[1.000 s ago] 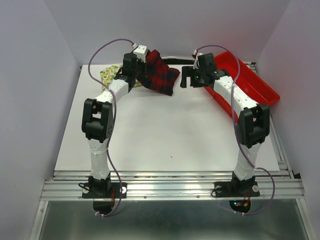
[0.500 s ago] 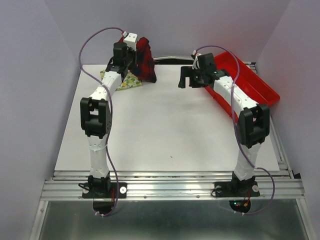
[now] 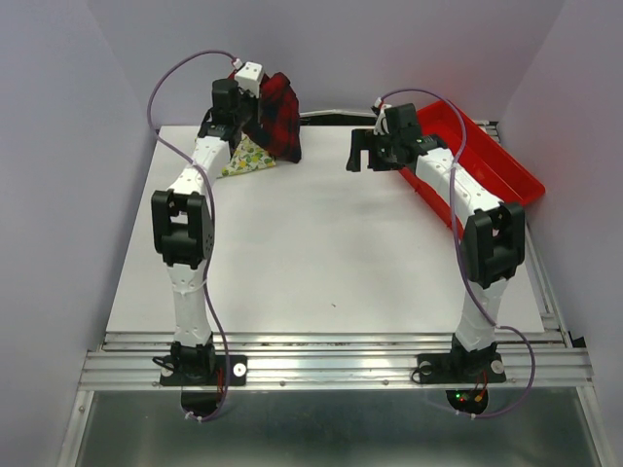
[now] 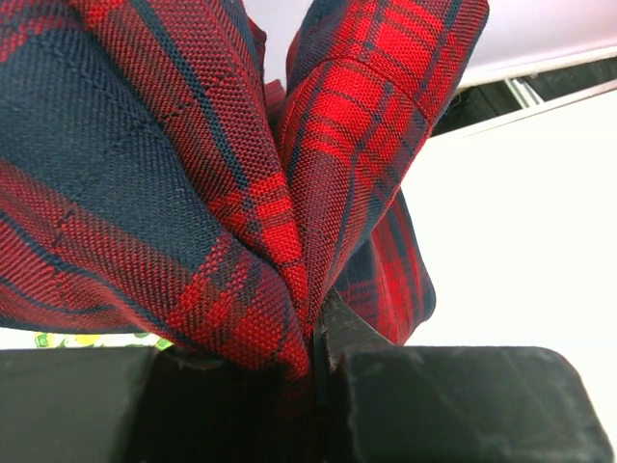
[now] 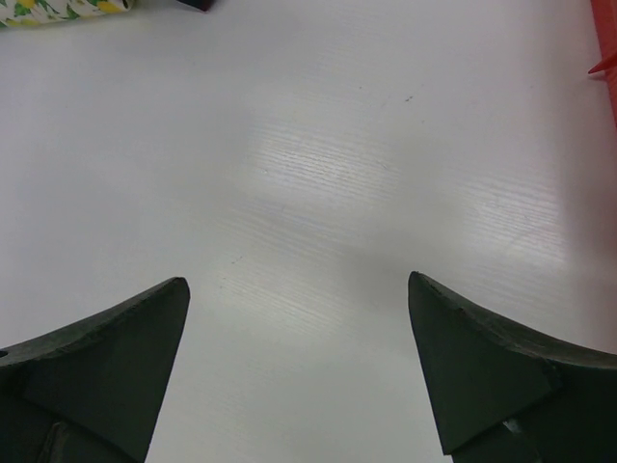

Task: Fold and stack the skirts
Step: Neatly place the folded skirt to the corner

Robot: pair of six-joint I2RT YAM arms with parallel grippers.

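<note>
While seen from above, left gripper [image 3: 255, 105]: clamped on the plaid skirt [image 3: 277, 122], raised at the far left corner of the table [image 3: 321, 253].
Top view, plaid skirt: hangs bunched from the fingers; its lower end reaches down just beside the lemon skirt [image 3: 245, 159]; whether the two touch cannot be told.
Top view, lemon skirt: lies flat on the table, partly hidden under the left arm.
Top view, right gripper [image 3: 362, 151]: jaws spread wide, holding nothing, well apart from both skirts.
Top view, red tray [image 3: 496, 161]: along the far right edge, behind the right arm.
Left wrist, left gripper [image 4: 313, 333]: fingers pinched tight on a gathered fold of plaid skirt [image 4: 193, 174], which fills most of the view.
Left wrist, surroundings: a sliver of lemon skirt [image 4: 96, 339] at lower left; bare table [image 4: 521, 212] at right.
Right wrist, right gripper [image 5: 297, 280]: fingers far apart above bare table [image 5: 318, 164], touching nothing.
Right wrist, edges: lemon skirt [image 5: 58, 8] at top left; red tray [image 5: 605, 39] at top right.
</note>
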